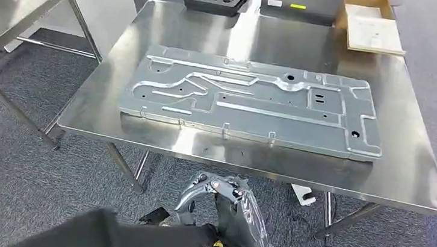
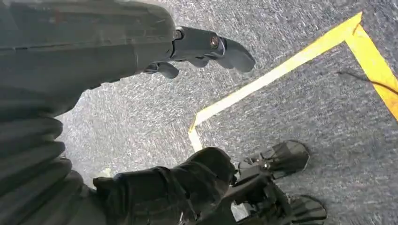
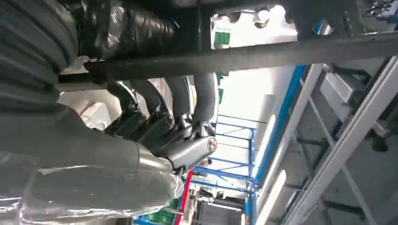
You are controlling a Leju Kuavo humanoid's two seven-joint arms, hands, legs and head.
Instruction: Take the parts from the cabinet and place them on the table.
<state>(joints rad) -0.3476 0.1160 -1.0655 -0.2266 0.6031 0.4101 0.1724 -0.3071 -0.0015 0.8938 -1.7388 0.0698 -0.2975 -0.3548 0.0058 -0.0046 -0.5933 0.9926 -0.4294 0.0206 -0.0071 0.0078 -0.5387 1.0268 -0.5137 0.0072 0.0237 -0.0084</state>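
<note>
— Right hand (image 1: 225, 212) is sitting where, fingers curled on nothing?
— Hanging just below the surface's (image 1: 404, 178) near edge; the part (image 1: 254, 100) is lying beyond, long axis running along that edge.

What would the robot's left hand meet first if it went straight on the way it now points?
Probably the grey carpet floor, near the corner of the yellow line. The left hand hangs pointing down at it, with nothing between, though depth is hard to judge.
</note>
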